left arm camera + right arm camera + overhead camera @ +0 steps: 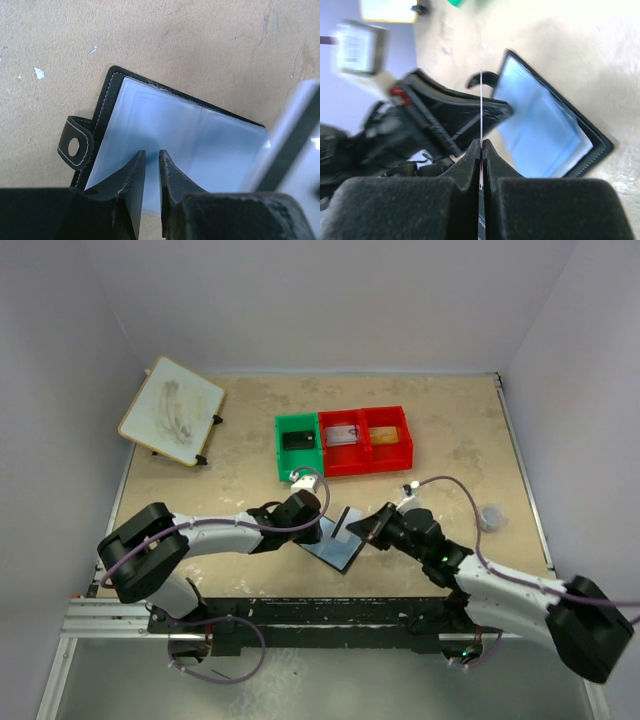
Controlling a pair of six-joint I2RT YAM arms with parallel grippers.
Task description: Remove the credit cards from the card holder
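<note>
Right gripper (pixel 481 145): jaws pinched tight on a credit card (pixel 481 100), which is seen edge-on over the holder.
Left gripper (pixel 152 157): jaws a narrow slit apart with nothing between them, tips on the pale inner page.
Card holder (pixel 190 125): lies open on the table (pixel 450 450), between both grippers.

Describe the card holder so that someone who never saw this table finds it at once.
On the beige table, find the green bin beside the red bins. Between these and the near edge lies the card holder, opened flat: black-edged, pale blue inside, with a snap tab, not a box.
</note>
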